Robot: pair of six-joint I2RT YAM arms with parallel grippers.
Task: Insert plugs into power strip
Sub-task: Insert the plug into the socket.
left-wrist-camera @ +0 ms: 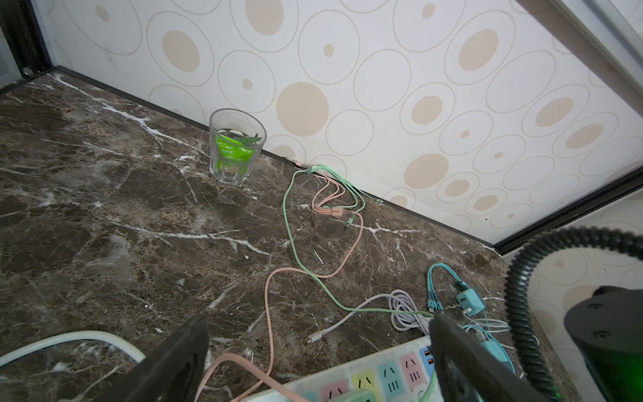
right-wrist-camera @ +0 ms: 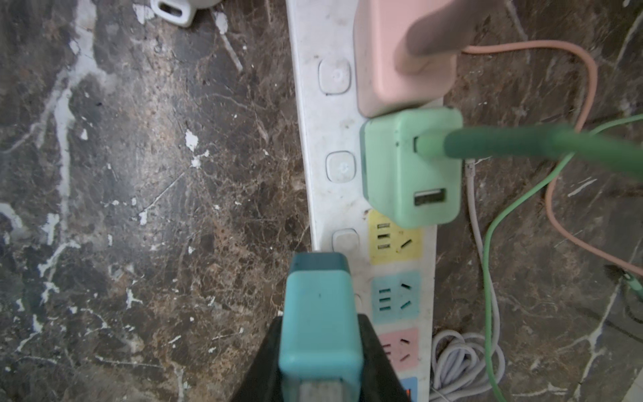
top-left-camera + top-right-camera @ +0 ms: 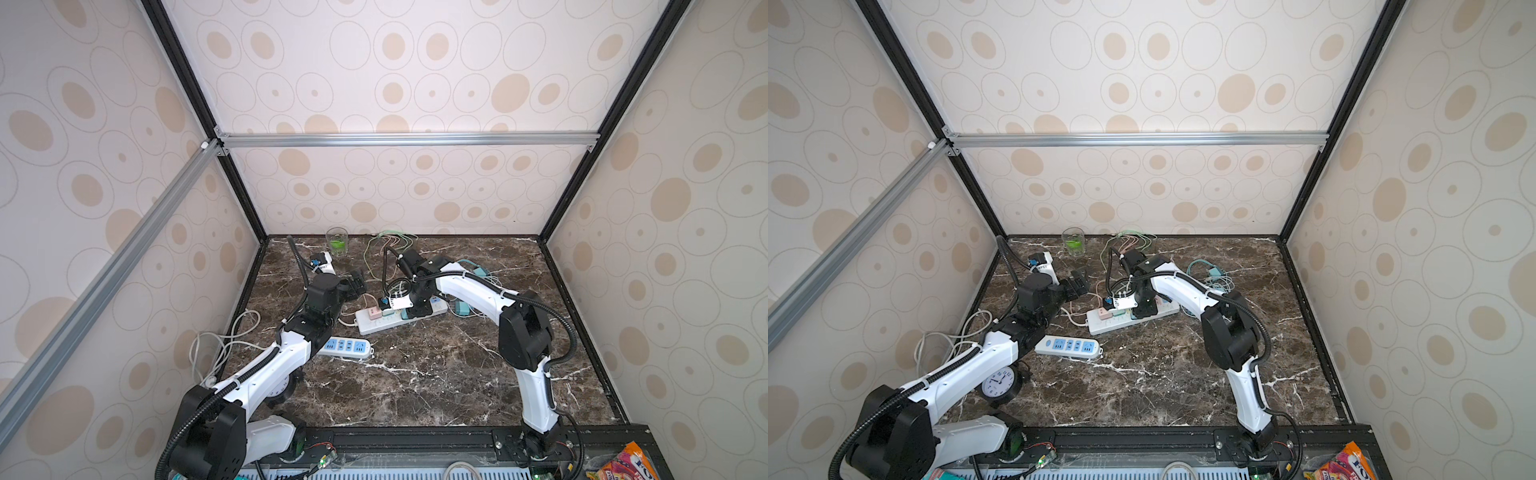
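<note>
A white power strip (image 3: 374,326) with pastel sockets lies mid-table, also in the right wrist view (image 2: 334,195). A pink plug (image 2: 403,55) and a mint green plug (image 2: 412,167) sit side by side in its end sockets. My right gripper (image 2: 320,323) is shut on a teal plug (image 2: 318,296), held over the strip's switch-side edge next to the yellow socket; its prongs are hidden. Left of the strip, my left gripper (image 3: 357,284) hangs open and empty, its fingers (image 1: 181,358) wide apart. Another teal plug (image 1: 469,301) lies loose beyond the strip.
A second strip with blue sockets (image 3: 347,347) lies near the left arm. A glass holding a green packet (image 3: 336,241) stands at the back wall. Pink, green and white cables (image 1: 278,278) sprawl behind the strip. A clock (image 3: 998,382) stands front left.
</note>
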